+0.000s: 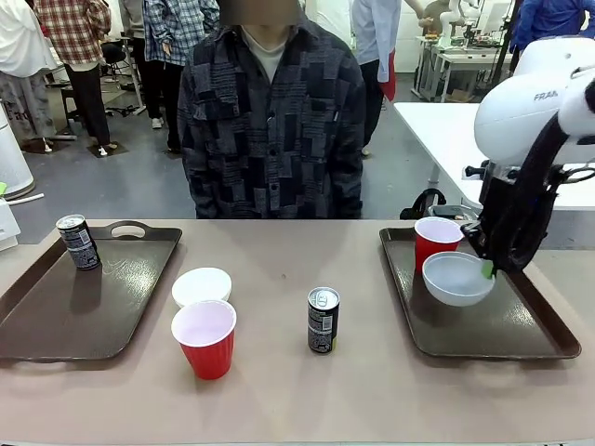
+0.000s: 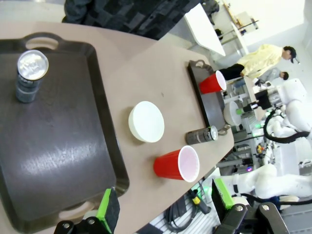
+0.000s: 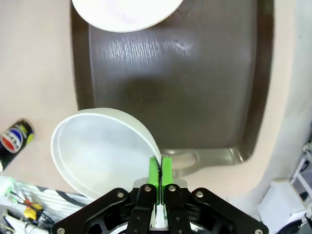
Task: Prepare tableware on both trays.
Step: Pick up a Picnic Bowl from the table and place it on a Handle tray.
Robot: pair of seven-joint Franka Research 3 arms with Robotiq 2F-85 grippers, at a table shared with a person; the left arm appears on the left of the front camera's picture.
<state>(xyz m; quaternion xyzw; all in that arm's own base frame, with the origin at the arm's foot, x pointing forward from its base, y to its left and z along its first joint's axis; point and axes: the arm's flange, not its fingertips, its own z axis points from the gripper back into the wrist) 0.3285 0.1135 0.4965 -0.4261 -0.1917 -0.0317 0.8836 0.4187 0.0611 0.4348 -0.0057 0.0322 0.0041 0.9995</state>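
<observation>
Near: red cup (image 1: 204, 336), drink can (image 1: 323, 320), second bowl (image 1: 202, 285) loose on desk (image 1: 279, 400). Left gripper (image 2: 165, 202) jaws released, short of left tray (image 2: 58, 146). Right gripper (image 1: 486, 268) jaws clenched on white bowl (image 1: 456, 277) rim, tilted over right tray (image 1: 502, 339) beside far cup (image 1: 435, 237). Placing step. Next, likely: lower, release.

A smooth grey floor (image 1: 139, 186) spreads behind the far edge of the beige tabletop (image 1: 279, 260). At the right stands 1 white rectangular table (image 1: 446, 139), with a white workbench (image 1: 465, 58) farther back. A black wheeled office chair (image 1: 119, 56) sits back left among standing people (image 1: 70, 56). The light is even and bright.
</observation>
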